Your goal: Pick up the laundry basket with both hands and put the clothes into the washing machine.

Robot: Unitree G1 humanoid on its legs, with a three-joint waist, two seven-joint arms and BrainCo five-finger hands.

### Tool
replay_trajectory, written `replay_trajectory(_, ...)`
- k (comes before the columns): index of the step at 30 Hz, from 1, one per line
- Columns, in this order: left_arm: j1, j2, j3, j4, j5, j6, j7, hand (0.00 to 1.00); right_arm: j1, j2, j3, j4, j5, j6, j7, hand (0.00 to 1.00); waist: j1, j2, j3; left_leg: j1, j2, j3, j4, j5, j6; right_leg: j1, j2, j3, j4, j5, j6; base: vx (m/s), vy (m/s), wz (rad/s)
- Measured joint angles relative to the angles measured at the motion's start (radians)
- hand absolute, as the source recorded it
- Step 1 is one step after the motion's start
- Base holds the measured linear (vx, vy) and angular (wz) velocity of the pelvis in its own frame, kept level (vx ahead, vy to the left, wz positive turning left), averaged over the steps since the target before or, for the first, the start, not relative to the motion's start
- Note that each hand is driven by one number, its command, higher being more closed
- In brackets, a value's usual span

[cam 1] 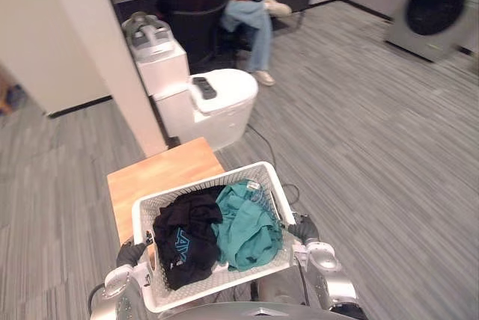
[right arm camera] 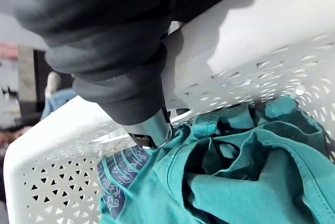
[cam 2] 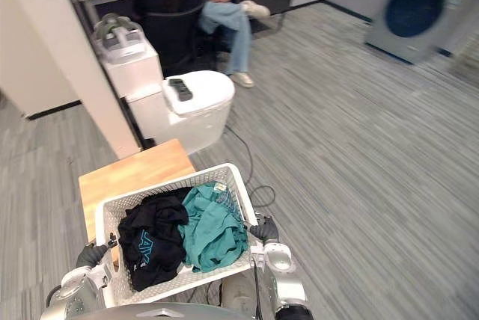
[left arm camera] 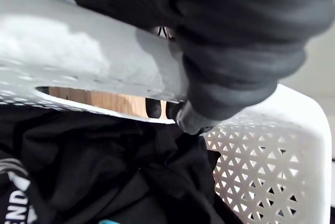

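Observation:
I hold a white perforated laundry basket (cam 1: 263, 174) close in front of me, above the floor. My left hand (cam 1: 132, 254) grips its left handle, and in the left wrist view its fingertips (left arm camera: 154, 108) curl through the handle slot. My right hand (cam 1: 303, 229) is curled the same way round the right rim (right arm camera: 251, 20). Inside lie a black garment (cam 1: 183, 236) on the left and a teal garment (cam 1: 248, 224) on the right. The washing machine (cam 1: 432, 6), with a dark round door, stands far off at the upper right.
A low wooden table (cam 1: 161, 174) stands just beyond the basket. Behind it are a white rounded unit (cam 1: 224, 99) with a remote on top and a white cabinet (cam 1: 159, 66). A person (cam 1: 247, 6) sits at the back. A wall pillar (cam 1: 105, 51) rises at left.

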Motion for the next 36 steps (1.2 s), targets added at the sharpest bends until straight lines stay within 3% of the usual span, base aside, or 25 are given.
replay_trajectory(1, 0.000, 0.003, 0.001, -0.002, 0.011, 0.000, -0.008, 1.00, -0.003, 0.000, 0.000, 0.006, -0.002, 0.000, 0.000, 1.00, -0.001, 0.002, 0.005, 0.005, 0.009, 0.056, -0.027, 0.025, 0.017, -0.028, -0.013, -0.102, 0.050, 0.002, 0.001, -0.27, 0.020, -1.49)
replay_trajectory(2, 0.000, 0.002, 0.004, 0.003, 0.020, 0.001, -0.008, 1.00, -0.006, 0.002, -0.008, 0.018, -0.004, 0.000, -0.001, 1.00, 0.015, 0.006, 0.008, 0.012, 0.030, 0.139, -0.062, 0.052, 0.018, -0.050, -0.040, -0.287, 0.194, -0.007, -0.047, -0.26, 0.021, -1.51)
replay_trajectory(4, -0.006, 0.002, 0.000, 0.006, 0.024, 0.001, -0.008, 1.00, -0.009, 0.010, -0.015, 0.044, -0.004, -0.002, -0.001, 1.00, 0.021, 0.006, 0.008, 0.009, 0.066, 0.198, -0.076, 0.068, 0.009, -0.033, -0.064, -0.389, 0.357, -0.063, -0.083, -0.17, -0.006, -1.24)
replay_trajectory(6, -0.010, 0.009, -0.002, 0.007, 0.030, 0.001, -0.008, 1.00, -0.012, 0.018, -0.019, 0.058, -0.004, -0.005, -0.001, 1.00, 0.021, 0.005, 0.005, -0.011, 0.126, 0.276, -0.071, 0.082, -0.014, 0.036, -0.079, -0.339, 0.473, -0.153, -0.023, -0.09, -0.090, -1.19)
replay_trajectory(7, -0.010, 0.012, -0.003, 0.007, 0.030, 0.000, -0.008, 1.00, -0.013, 0.018, -0.019, 0.058, -0.004, -0.007, 0.000, 1.00, 0.022, 0.003, 0.003, -0.016, 0.137, 0.303, -0.069, 0.086, -0.021, 0.054, -0.091, -0.329, 0.470, -0.165, -0.009, -0.04, -0.148, -1.34)
replay_trajectory(9, -0.014, 0.028, -0.005, 0.007, 0.030, 0.002, -0.008, 1.00, -0.051, 0.007, -0.015, 0.103, -0.002, -0.016, -0.001, 1.00, 0.038, -0.010, -0.007, -0.036, 0.169, 0.428, -0.050, 0.090, -0.037, 0.108, -0.190, -0.375, 0.365, -0.153, 0.020, -0.01, -0.228, -1.66)
replay_trajectory(10, -0.018, 0.032, -0.006, 0.008, 0.030, 0.004, -0.008, 1.00, -0.068, 0.007, -0.012, 0.120, -0.002, -0.018, -0.001, 1.00, 0.043, -0.021, -0.012, -0.039, 0.177, 0.455, -0.040, 0.088, -0.045, 0.110, -0.194, -0.392, 0.329, -0.134, 0.064, -0.01, -0.251, -1.62)
replay_trajectory(11, -0.034, 0.023, -0.012, 0.030, 0.030, 0.004, -0.008, 1.00, -0.095, -0.004, -0.009, 0.146, -0.003, -0.020, -0.002, 1.00, 0.045, -0.010, -0.014, -0.042, 0.188, 0.482, -0.041, 0.096, -0.066, 0.106, -0.167, -0.444, 0.295, -0.124, 0.060, 0.00, -0.212, -1.21)
replay_trajectory(14, -0.070, -0.017, -0.053, 0.088, 0.030, 0.006, -0.008, 1.00, -0.116, -0.088, -0.010, 0.171, -0.003, -0.018, -0.002, 1.00, 0.030, 0.055, -0.018, 0.027, 0.203, 0.531, -0.123, 0.126, -0.111, 0.110, -0.098, -0.411, 0.244, -0.111, 0.039, 0.05, -0.226, -1.00)
replay_trajectory(16, -0.078, -0.016, -0.066, 0.091, 0.031, 0.006, -0.008, 1.00, -0.115, -0.097, -0.010, 0.168, -0.003, -0.019, -0.002, 1.00, 0.021, 0.059, -0.021, 0.063, 0.221, 0.545, -0.146, 0.137, -0.129, 0.143, -0.050, -0.388, 0.180, -0.101, 0.037, -0.01, -0.124, -0.60)
replay_trajectory(19, -0.090, 0.004, -0.072, 0.089, 0.052, 0.007, -0.008, 1.00, -0.106, -0.084, -0.009, 0.158, -0.002, -0.023, -0.004, 1.00, 0.021, 0.048, -0.029, 0.025, 0.318, 0.555, 0.008, 0.083, -0.163, 0.168, 0.016, -0.375, 0.099, -0.102, 0.021, -0.05, -0.163, -0.44)
replay_trajectory(20, -0.090, 0.016, -0.071, 0.088, 0.058, 0.010, -0.008, 1.00, -0.090, -0.069, -0.013, 0.158, 0.002, -0.023, -0.011, 1.00, 0.029, 0.045, -0.030, -0.014, 0.387, 0.552, 0.163, 0.061, -0.139, 0.183, 0.046, -0.360, 0.075, -0.104, 0.015, -0.02, -0.241, -0.51)
replay_trajectory(21, -0.081, 0.023, -0.072, 0.083, 0.060, 0.017, -0.008, 1.00, -0.067, -0.058, -0.016, 0.153, 0.007, -0.023, -0.020, 1.00, 0.044, 0.057, -0.023, -0.069, 0.493, 0.545, 0.381, 0.068, -0.034, 0.224, 0.084, -0.350, 0.040, -0.096, -0.003, 0.01, -0.201, -0.53)
replay_trajectory(22, -0.077, 0.023, -0.070, 0.077, 0.060, 0.016, -0.008, 1.00, -0.054, -0.058, -0.016, 0.147, 0.007, -0.023, -0.023, 1.00, 0.051, 0.064, -0.020, -0.098, 0.547, 0.529, 0.490, 0.090, 0.041, 0.248, 0.106, -0.337, 0.028, -0.097, -0.013, 0.07, -0.200, -0.51)
replay_trajectory(23, -0.073, 0.022, -0.073, 0.056, 0.060, 0.018, -0.008, 1.00, -0.029, -0.063, -0.015, 0.121, 0.007, -0.021, -0.023, 1.00, 0.058, 0.087, -0.009, -0.182, 0.610, 0.412, 0.671, 0.189, 0.148, 0.283, 0.139, -0.308, 0.020, -0.108, -0.029, 0.08, -0.098, -0.57)
replay_trajectory(24, -0.061, 0.013, -0.071, 0.024, 0.060, 0.010, -0.010, 1.00, -0.031, -0.065, -0.019, 0.113, 0.009, -0.022, -0.027, 1.00, 0.061, 0.090, -0.006, -0.277, 0.584, 0.263, 0.797, 0.198, 0.087, 0.294, 0.142, -0.270, 0.027, -0.119, -0.039, 0.11, -0.037, -0.62)
replay_trajectory(25, -0.055, 0.004, -0.072, 0.010, 0.060, 0.008, -0.010, 1.00, -0.038, -0.076, -0.017, 0.102, 0.009, -0.020, -0.030, 1.00, 0.063, 0.095, -0.006, -0.317, 0.542, 0.208, 0.845, 0.169, 0.054, 0.295, 0.137, -0.243, 0.032, -0.122, -0.047, 0.17, 0.052, -0.81)
replay_trajectory(26, -0.058, -0.014, -0.072, -0.007, 0.060, 0.007, -0.010, 1.00, -0.051, -0.095, -0.020, 0.086, 0.010, -0.023, -0.042, 1.00, 0.074, 0.095, -0.004, -0.384, 0.410, 0.120, 0.860, 0.113, 0.017, 0.295, 0.111, -0.196, 0.036, -0.123, -0.057, 0.20, 0.079, -0.88)
replay_trajectory(28, -0.059, -0.020, -0.070, -0.035, 0.060, -0.007, -0.011, 1.00, -0.090, -0.110, -0.007, 0.089, 0.012, -0.031, -0.040, 1.00, 0.108, 0.082, 0.003, -0.442, 0.233, 0.051, 0.665, 0.060, -0.055, 0.308, 0.073, -0.133, 0.020, -0.127, -0.057, 0.22, 0.086, -1.22)
replay_trajectory(30, -0.049, -0.009, -0.058, -0.039, 0.060, -0.015, -0.011, 1.00, -0.095, -0.107, 0.014, 0.090, 0.017, -0.041, -0.037, 1.00, 0.111, 0.080, 0.002, -0.470, 0.215, 0.062, 0.417, 0.082, -0.076, 0.333, 0.068, -0.137, -0.012, -0.122, -0.041, 0.23, 0.079, -0.69)
replay_trajectory(31, -0.047, -0.008, -0.049, -0.036, 0.060, -0.015, -0.011, 1.00, -0.094, -0.105, 0.027, 0.096, 0.017, -0.040, -0.037, 1.00, 0.104, 0.077, 0.000, -0.473, 0.196, 0.055, 0.153, 0.152, -0.084, 0.354, 0.068, -0.136, -0.039, -0.125, -0.023, 0.37, 0.102, -0.16)
replay_trajectory(32, -0.048, -0.013, -0.050, -0.036, 0.060, -0.018, -0.011, 1.00, -0.093, -0.110, 0.027, 0.111, 0.017, -0.041, -0.037, 1.00, 0.101, 0.077, 0.001, -0.482, 0.185, 0.041, -0.046, 0.212, -0.117, 0.381, 0.072, -0.133, -0.060, -0.139, 0.005, 0.34, 0.099, -0.09)
replay_trajectory(34, -0.066, -0.018, -0.050, -0.040, 0.060, -0.025, -0.011, 1.00, -0.107, -0.116, 0.025, 0.154, 0.017, -0.042, -0.036, 1.00, 0.106, 0.083, -0.003, -0.511, 0.197, 0.014, -0.117, 0.242, -0.151, 0.406, 0.083, -0.121, -0.068, -0.163, 0.053, 0.42, 0.178, -0.26)
replay_trajectory(36, -0.066, -0.015, -0.045, -0.030, 0.060, -0.023, -0.011, 1.00, -0.118, -0.108, 0.025, 0.173, 0.017, -0.038, -0.037, 1.00, 0.110, 0.067, 0.002, -0.484, 0.189, 0.046, -0.130, 0.344, -0.112, 0.453, 0.051, -0.094, -0.061, -0.204, 0.081, 0.52, 0.253, -0.47)
